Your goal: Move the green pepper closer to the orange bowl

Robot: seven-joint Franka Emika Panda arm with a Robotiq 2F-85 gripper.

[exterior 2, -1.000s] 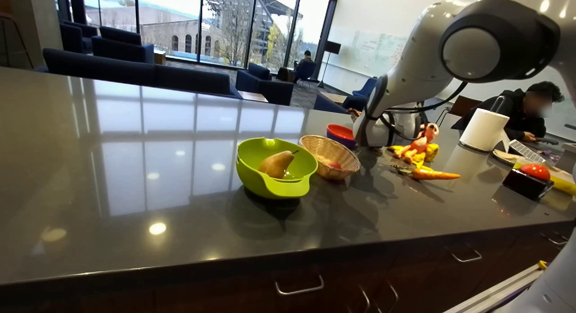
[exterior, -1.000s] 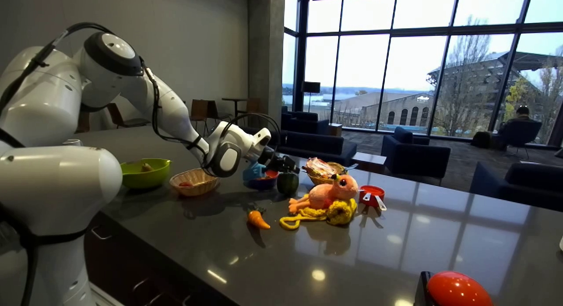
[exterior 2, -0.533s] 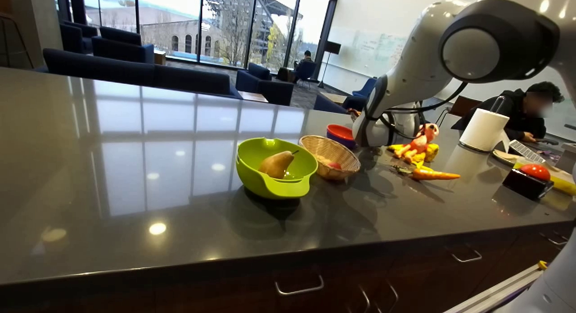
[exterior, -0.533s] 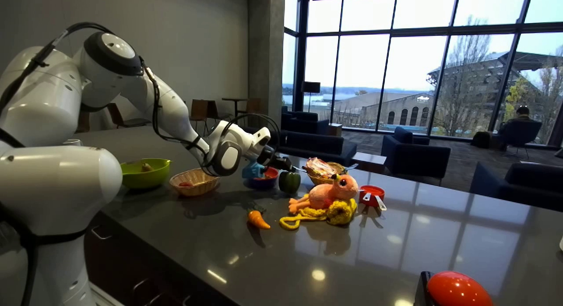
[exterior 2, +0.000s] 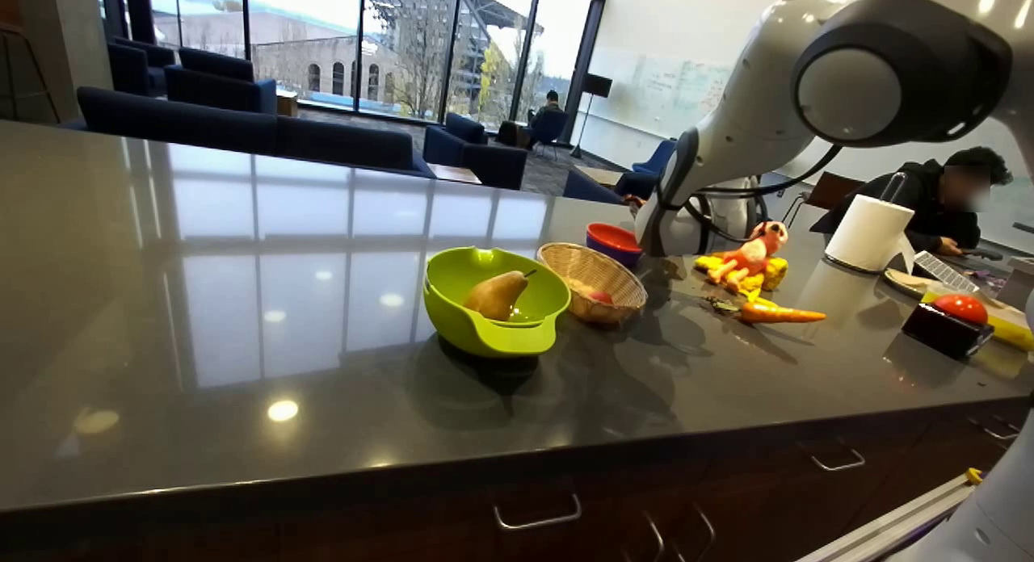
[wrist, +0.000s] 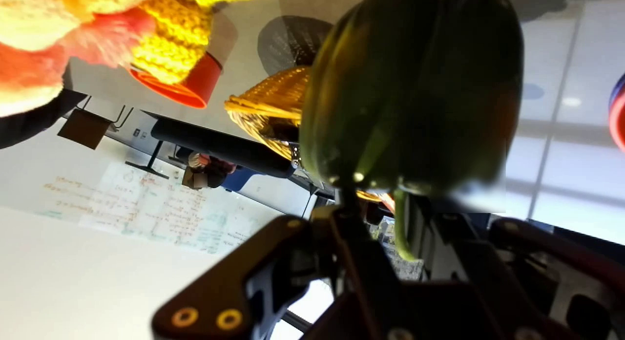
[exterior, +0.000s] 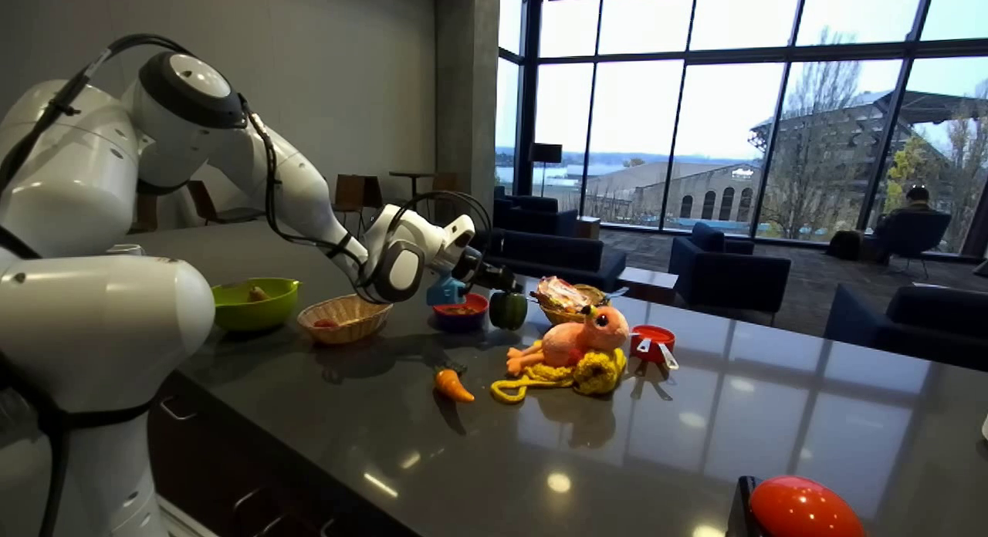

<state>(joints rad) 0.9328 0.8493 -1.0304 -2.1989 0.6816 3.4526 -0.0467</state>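
Note:
The dark green pepper (exterior: 509,311) hangs below my gripper (exterior: 503,281) in an exterior view, a little above the counter. In the wrist view the pepper (wrist: 410,86) fills the upper middle, with its stem between the fingers; my gripper (wrist: 390,203) is shut on its stem end. Arm links hide pepper and gripper in an exterior view. No plain orange plastic bowl can be made out for certain. A tan-orange wicker basket (exterior 2: 594,275) stands beside the lime-green bowl (exterior 2: 494,336). A red bowl (exterior 2: 614,237) sits in a purple one, close to the pepper on its robot side.
A carrot (exterior: 453,385) lies on the counter (exterior: 386,429). A pink plush bird (exterior: 575,342) on yellow knit stands near the pepper. A second wicker basket (exterior: 567,299) with packets is just behind. Red measuring cups (exterior: 654,340) stand beyond the bird.
The pepper has risen slightly with my gripper and shifted a little sideways. The wrist has lifted, showing more of the red and purple bowls. The other objects have not moved.

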